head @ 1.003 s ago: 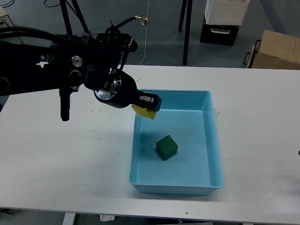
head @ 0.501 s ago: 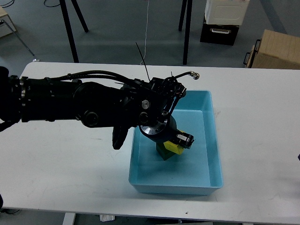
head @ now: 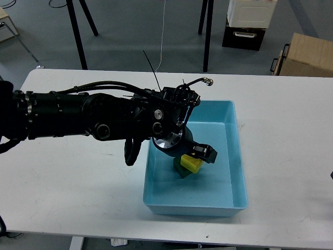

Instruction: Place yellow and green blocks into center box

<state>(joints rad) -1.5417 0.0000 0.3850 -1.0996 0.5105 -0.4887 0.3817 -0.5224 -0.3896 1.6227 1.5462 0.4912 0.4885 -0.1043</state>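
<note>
My left gripper (head: 202,154) reaches down into the light blue box (head: 237,156) at the table's centre. It is open at the yellow block (head: 191,164), low inside the box. The yellow block sits right over the green block (head: 178,171), which lies on the box floor with only a dark green edge showing. I cannot tell whether the two blocks touch. My right gripper is out of view.
The white table (head: 78,192) carries only the box. My thick black left arm (head: 78,117) with its cables lies across the table's left half and over the box's left rim. A wooden cabinet (head: 307,54) and stand legs are on the floor behind.
My left gripper carried the yellow block from above the box's left rim down into the box, over the green block. In the last half second it opened its jaws.
</note>
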